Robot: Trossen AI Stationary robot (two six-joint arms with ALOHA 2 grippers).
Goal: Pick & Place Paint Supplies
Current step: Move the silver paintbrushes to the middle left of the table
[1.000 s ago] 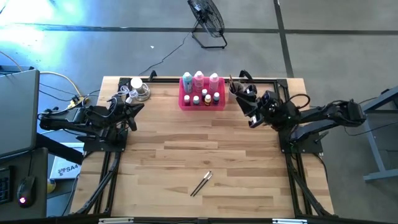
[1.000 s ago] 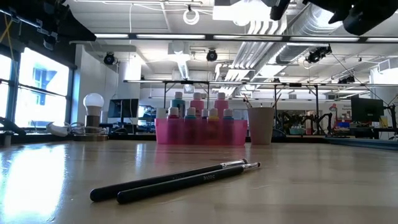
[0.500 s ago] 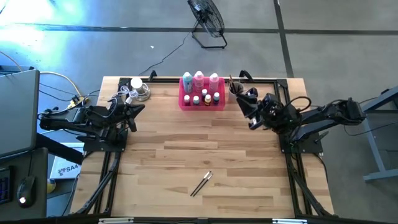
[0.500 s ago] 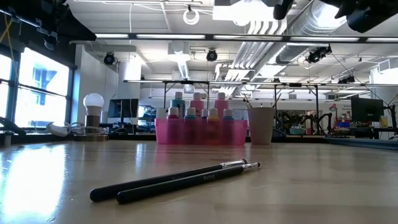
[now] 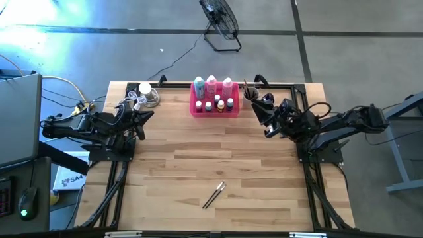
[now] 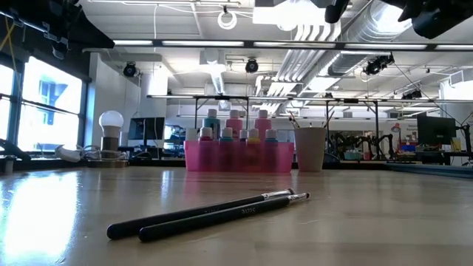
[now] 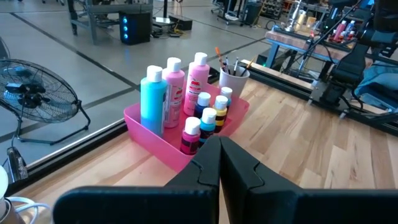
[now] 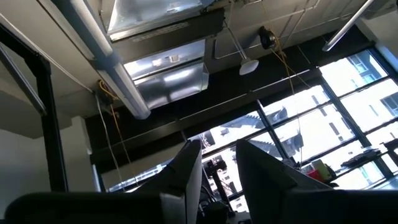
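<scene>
Three tall white-capped bottles [image 5: 211, 84] [image 7: 174, 90], one teal and two pink, stand in the pink tray [image 5: 197, 110] [image 7: 149, 140] at the table's far middle. Several tiny bottles [image 5: 219, 104] [image 7: 208, 118] stand in front of them. Two thin dark-handled paintbrushes [image 5: 213, 195] [image 6: 214, 213] lie side by side on the near middle of the table. More brushes [image 7: 230, 62] stick up out of the beige cup [image 5: 250, 93] [image 6: 310, 148]. My left gripper [image 5: 147, 114] [image 7: 219, 142] is shut, left of the tray. My right gripper [image 5: 259, 111] [image 8: 217, 152] is open, beside the cup and tipped upward.
A light bulb on its base with coiled cables [image 5: 147, 94] [image 6: 111, 127] sits at the far left corner. Black frame rails [image 5: 112, 192] run along the table's sides. A fan [image 5: 221, 20] stands on the floor beyond. Bare wood lies between the tray and the loose brushes.
My right arm has shifted a little near the cup; the brushes, bottles and left arm have stayed where they were.
</scene>
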